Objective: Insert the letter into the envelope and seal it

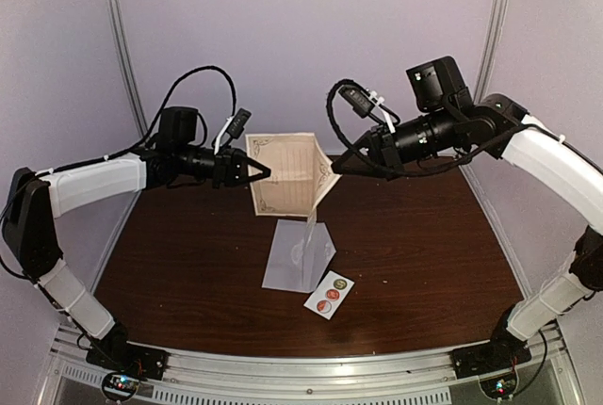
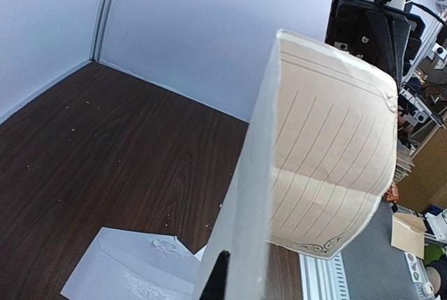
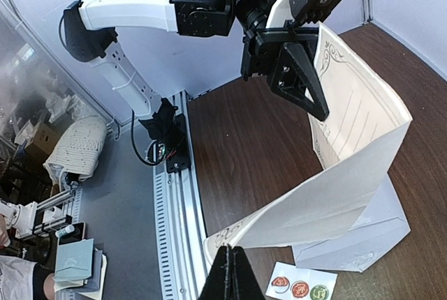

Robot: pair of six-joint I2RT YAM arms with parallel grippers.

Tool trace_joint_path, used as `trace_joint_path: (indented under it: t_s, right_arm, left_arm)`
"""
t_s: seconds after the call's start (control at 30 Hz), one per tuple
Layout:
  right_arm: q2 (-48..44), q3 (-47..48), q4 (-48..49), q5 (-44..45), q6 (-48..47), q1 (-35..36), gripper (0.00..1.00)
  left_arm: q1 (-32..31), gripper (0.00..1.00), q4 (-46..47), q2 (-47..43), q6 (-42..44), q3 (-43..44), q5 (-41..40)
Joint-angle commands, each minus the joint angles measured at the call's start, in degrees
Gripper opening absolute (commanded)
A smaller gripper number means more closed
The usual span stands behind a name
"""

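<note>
The letter [image 1: 287, 174], cream paper with lines and an ornate border, hangs bent in the air between both grippers. My left gripper [image 1: 261, 174] is shut on its left edge; one black finger [image 2: 218, 275] shows against the paper [image 2: 328, 153]. My right gripper [image 1: 335, 168] is shut on the letter's right corner; its fingers [image 3: 230, 275] are pressed together at the paper's edge [image 3: 328, 202]. The left gripper also shows in the right wrist view [image 3: 299, 73]. The pale grey envelope [image 1: 298, 254] lies flat on the table under the letter, and shows in both wrist views [image 2: 133, 272] [image 3: 363, 241].
A small white strip with three round stickers [image 1: 329, 295] lies just in front of the envelope, also in the right wrist view [image 3: 300, 288]. The dark wood table [image 1: 424, 245] has a metal rail [image 1: 301, 367] along its near edge. Pale walls enclose the back and sides.
</note>
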Motion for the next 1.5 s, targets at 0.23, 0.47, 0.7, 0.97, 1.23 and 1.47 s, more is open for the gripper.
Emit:
trace_joint_path:
  t_s: [0.23,0.47,0.7,0.97,1.23,1.47]
  right_arm:
    - [6.4,-1.9,22.2,4.7,15.6,2.7,0.22]
    - [8.6,-1.8,26.6,3.6,18.6,2.7,0.56]
    - [-3.5,-10.8,34.6,7.0,19.4,1.6,0.82]
    - [-13.5,-22.3,37.7,13.5,20.8,-3.8,0.89]
    - [-11.7,-29.9,33.0,6.9,14.3,-4.0,0.91]
    - [-8.9,-30.6,32.9,4.0,9.1,-2.3,0.91]
  left_arm:
    - [-3.1,0.0,4.9,-1.2,-2.3,-2.1,-1.3]
    - [-3.4,0.0,8.5,-0.7,-5.9,-3.3,-0.8]
    - [-3.3,0.0,8.7,-1.4,-6.3,-3.5,-1.7]
    - [-3.4,0.0,9.4,-3.4,-6.6,-3.8,-1.1]
    - [-3.4,0.0,9.6,-4.4,-6.8,-3.8,0.5]
    - [-3.4,0.0,9.8,-4.2,-7.1,-3.5,2.7]
